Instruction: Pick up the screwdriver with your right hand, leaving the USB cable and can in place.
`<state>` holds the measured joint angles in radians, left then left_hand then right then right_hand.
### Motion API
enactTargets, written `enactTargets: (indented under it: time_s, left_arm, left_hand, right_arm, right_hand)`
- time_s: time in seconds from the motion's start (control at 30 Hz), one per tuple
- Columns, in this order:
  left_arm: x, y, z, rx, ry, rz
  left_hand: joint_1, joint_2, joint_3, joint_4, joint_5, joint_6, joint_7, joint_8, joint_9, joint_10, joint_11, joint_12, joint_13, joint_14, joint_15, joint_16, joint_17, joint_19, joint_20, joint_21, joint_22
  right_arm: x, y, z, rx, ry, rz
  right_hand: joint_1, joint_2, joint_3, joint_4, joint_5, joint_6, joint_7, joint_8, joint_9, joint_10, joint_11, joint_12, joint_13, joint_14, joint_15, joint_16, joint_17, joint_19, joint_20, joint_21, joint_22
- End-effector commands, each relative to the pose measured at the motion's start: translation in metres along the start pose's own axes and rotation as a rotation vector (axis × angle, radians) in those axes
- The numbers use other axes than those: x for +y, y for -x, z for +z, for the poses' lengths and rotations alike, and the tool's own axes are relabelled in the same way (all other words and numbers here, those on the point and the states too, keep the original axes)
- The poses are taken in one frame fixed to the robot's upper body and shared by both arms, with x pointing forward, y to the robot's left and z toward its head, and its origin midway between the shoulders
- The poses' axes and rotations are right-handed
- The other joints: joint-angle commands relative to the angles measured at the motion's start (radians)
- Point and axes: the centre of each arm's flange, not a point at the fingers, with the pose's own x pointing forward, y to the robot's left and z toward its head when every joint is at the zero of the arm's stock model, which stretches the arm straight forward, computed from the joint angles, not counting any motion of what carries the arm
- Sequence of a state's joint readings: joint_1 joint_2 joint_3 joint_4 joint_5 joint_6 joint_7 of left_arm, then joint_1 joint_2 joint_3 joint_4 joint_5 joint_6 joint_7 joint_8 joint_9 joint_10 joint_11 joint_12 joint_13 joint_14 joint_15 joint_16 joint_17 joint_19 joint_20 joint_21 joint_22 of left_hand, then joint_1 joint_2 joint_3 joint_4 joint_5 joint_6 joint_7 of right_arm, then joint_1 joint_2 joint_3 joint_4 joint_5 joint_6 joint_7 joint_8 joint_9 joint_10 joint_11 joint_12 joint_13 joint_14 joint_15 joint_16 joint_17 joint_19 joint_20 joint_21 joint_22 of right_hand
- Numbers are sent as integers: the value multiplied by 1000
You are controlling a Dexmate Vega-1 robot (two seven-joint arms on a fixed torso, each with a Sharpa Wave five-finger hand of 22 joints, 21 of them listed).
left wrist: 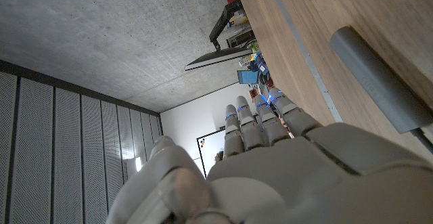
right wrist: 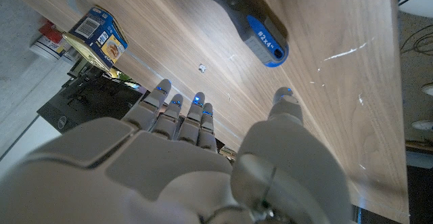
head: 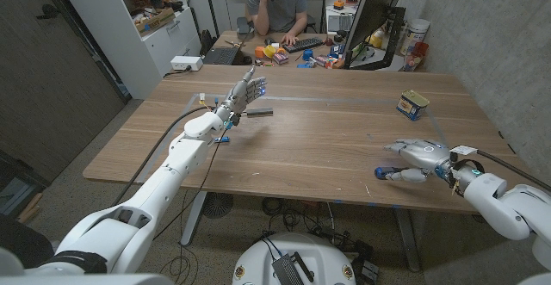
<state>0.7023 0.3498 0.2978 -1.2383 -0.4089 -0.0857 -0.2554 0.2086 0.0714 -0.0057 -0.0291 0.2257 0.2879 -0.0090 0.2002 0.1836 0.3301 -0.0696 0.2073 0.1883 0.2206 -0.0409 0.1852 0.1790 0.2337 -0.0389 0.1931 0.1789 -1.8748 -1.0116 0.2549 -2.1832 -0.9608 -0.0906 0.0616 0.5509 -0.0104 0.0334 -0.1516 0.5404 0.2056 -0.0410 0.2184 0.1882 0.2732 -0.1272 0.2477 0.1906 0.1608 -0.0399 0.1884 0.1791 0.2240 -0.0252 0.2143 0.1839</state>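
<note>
Near table's front-right edge: screwdriver [head: 389,174] lies on the wood, blue/dark grey handle, just beside right robot hand [head: 419,157].
Screwdriver close-up: rt wrist view shows handle [right wrist: 249,22] w/ blue panel marked "#2x4"; lies apart from the fingertips [right wrist: 196,99], not gripped.
Right robot hand: released, holds nothing; fingers apart, reaching toward table centre, thumb [right wrist: 285,101] on the screwdriver side. Whether it touches the handle — can't tell.
Can: small can [head: 412,104] w/ blue-yellow label, upright on table, farther back than rt hand, well apart from it; also seen in rt wrist view [right wrist: 96,32].
USB cable: dark grey plug end [head: 256,112] on table just beside left robot hand [head: 243,92]; in left wrist view it shows as a grey bar [left wrist: 379,82] w/ thin cable at one end.
Left robot hand: raised over the table's back-left part, fingers [left wrist: 249,122] straight and apart, released, holding nothing.
Table: wooden table [head: 310,139], a thin pale line of tape across its back part.
Behind table: person [head: 275,5] seated at a cluttered desk w/ keyboard [head: 303,44]; monitor [head: 379,14] to the right; white shelf unit [head: 155,18] to the left.
</note>
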Motion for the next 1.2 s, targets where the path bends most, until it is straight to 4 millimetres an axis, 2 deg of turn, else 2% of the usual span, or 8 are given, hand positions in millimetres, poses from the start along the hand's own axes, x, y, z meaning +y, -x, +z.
enactTargets:
  time_s: [0.03,0.33,0.47,0.57,0.7,0.87,0.97,1.2]
  left_arm:
    - [-3,4,-1,20,-12,-4]
    - [-1,8,-1,30,-21,4]
    - [-2,8,-1,29,-21,1]
    - [-2,8,-1,25,-21,-1]
    - [-1,9,-2,21,-15,2]
    - [1,10,-4,21,-10,3]
    - [2,10,-6,21,-6,4]
    - [1,8,-8,14,5,1]
  left_hand:
    - [2,4,-3,-9,3,11,-1,6,6,10,3,4,3,8,-42,5,3,9,-27,8,2]
    - [-1,4,-4,-8,3,17,1,7,6,12,2,4,3,7,-42,5,3,10,-27,8,2]
    - [-2,4,-5,-7,3,18,2,7,6,14,2,5,3,7,-42,5,3,10,-27,8,2]
    - [-3,4,-6,-7,3,19,3,7,6,14,3,5,3,7,-42,5,3,10,-27,8,2]
    - [-5,4,-6,-6,3,19,2,7,6,15,1,5,4,8,-42,6,3,10,-27,8,2]
    - [-8,3,-8,-4,3,19,3,7,6,16,4,5,4,8,-42,6,3,10,-28,8,2]
    - [-9,3,-8,-4,3,20,3,7,6,16,3,5,4,8,-43,6,3,10,-27,8,2]
    - [-14,3,-10,-1,3,21,3,6,6,16,4,4,4,8,-43,6,4,10,-28,8,2]
  right_arm:
    - [21,-8,0,-37,79,28]
    - [28,-12,-2,-47,74,15]
    - [28,-12,-2,-34,56,-27]
    - [28,-12,-1,-23,48,-54]
    - [28,-12,1,-7,25,-88]
    - [30,-11,3,7,14,-120]
    - [29,-10,4,17,9,-158]
    - [8,-8,-8,63,29,-239]
  right_hand:
    - [20,0,-7,-4,12,13,-9,10,4,9,-5,2,3,-3,-75,-1,6,1,-1,-1,2]
    - [107,28,19,-17,42,67,-34,20,5,69,-30,22,3,14,-101,0,3,19,-19,1,2]
    - [201,39,35,-14,62,147,-49,39,8,213,-62,74,8,70,-136,10,5,58,-41,11,4]
    - [269,53,40,-5,77,300,-78,83,11,367,-81,132,26,160,-163,26,13,108,-55,25,9]
    - [362,84,59,-13,86,444,-88,129,10,531,-77,185,40,293,-183,62,27,180,-68,53,16]
    - [514,102,56,-15,63,616,-85,184,14,777,-64,294,83,541,-199,156,86,307,-92,130,39]
    - [593,116,60,-15,47,731,-90,237,25,858,-63,338,108,632,-202,186,114,341,-107,170,52]
    - [639,112,54,-10,30,796,-97,271,30,879,-55,358,132,701,-203,208,143,345,-119,198,65]
